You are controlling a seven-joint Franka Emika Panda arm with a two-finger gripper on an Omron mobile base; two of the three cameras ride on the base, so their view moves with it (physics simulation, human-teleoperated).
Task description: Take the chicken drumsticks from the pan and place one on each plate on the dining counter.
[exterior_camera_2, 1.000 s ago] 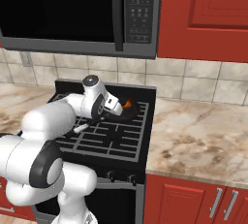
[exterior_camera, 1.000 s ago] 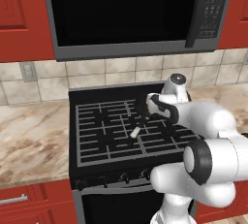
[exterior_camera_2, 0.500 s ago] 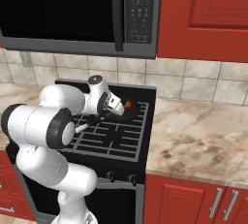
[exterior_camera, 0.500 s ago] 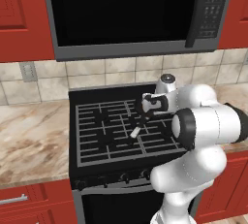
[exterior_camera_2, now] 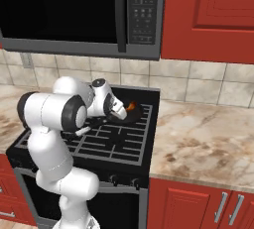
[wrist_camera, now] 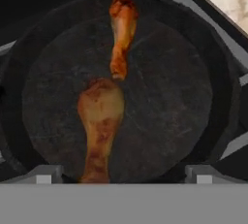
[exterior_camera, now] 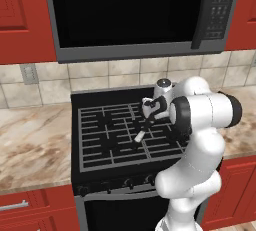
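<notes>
The dark round pan [wrist_camera: 169,97] sits on the stove's right rear burner. Both chicken drumsticks lie in it. One drumstick [wrist_camera: 100,121] is close below my gripper [wrist_camera: 123,174], bone end toward me. The other drumstick [wrist_camera: 121,29] lies farther off, near the rim. My fingers stand wide apart, open and empty, just above the pan's near edge. From the left base, my gripper [exterior_camera: 149,112] hovers over the pan, whose pale-tipped handle [exterior_camera: 140,136] sticks out toward the front. From the right base, an orange drumstick [exterior_camera_2: 131,107] peeks past my gripper [exterior_camera_2: 120,113]. The plates and the dining counter are out of view.
The black stove [exterior_camera: 110,140] has raised grates. A microwave [exterior_camera: 130,15] hangs low above it. Marbled counters lie to the left [exterior_camera: 35,140] and right [exterior_camera_2: 203,143], with red cabinets [exterior_camera_2: 208,15] above and below.
My arm has folded up, elbow rising, and the hand has shifted slightly left over the pan. The fingers stay open. Both drumsticks lie where they were.
</notes>
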